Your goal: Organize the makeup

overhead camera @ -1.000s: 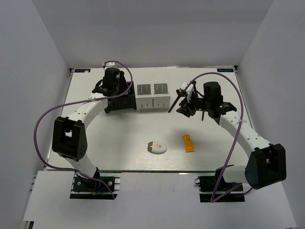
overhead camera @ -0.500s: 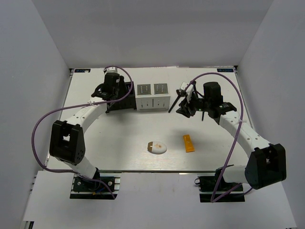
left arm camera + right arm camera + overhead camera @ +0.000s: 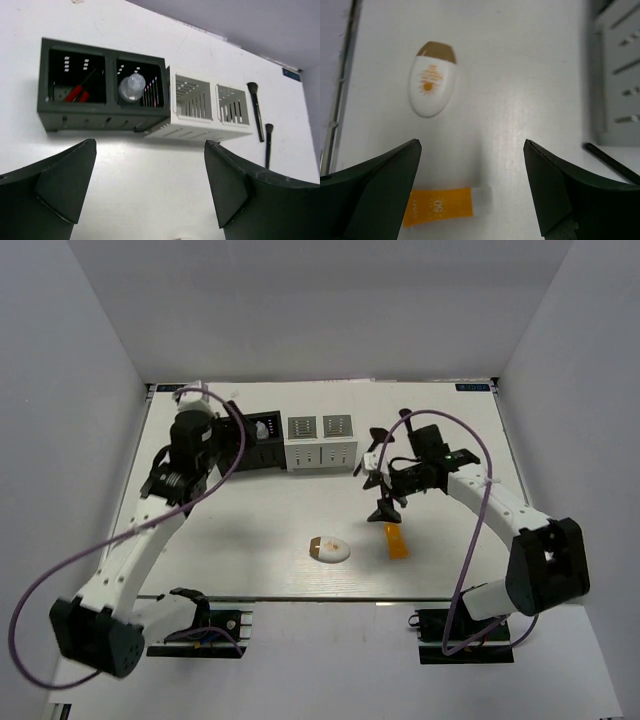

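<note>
**Top view:** The white matte surface [image 3: 250, 530] carried everything. The left arm [image 3: 135, 545] rose from the near-left corner, bent, with its wrist high over the left side near the black organizer [image 3: 250, 452]. The white organizer [image 3: 322, 452] sat tight against that box's right end. The right arm [image 3: 495, 502] reached in toward the middle, wrist tipped down just above the orange tube [image 3: 397, 541]. The white oval compact [image 3: 330, 550] lay left of the tube, apart from it, near the front middle.

**Left wrist view:** The left fingers [image 3: 60, 185] were dark, matte and wedge-shaped. They were spread wide with nothing between them, over bare surface in front of the boxes. The black organizer was a rectangular plastic box with slotted walls and two compartments. The left compartment held thin red-black lip sticks [image 3: 77, 92], lying slanted. The right one held the clear bottle [image 3: 132, 87], round as seen from above. The white organizer had the same slotted build and two compartments. Two long black brushes [image 3: 256, 107] lay flat just right of it, roughly parallel.

**Right wrist view:** The right fingers [image 3: 375, 192] had the same dark wedge shape, spread wide, gripping nothing. The orange tube lay flat on the surface in the gap between them, its white cap pointing right. The compact was smooth and egg-shaped, with a brown cap end and an orange print, and lay beyond the tube, apart. The white organizer was a blur at the right edge, with a thin black brush handle beside it.
</note>
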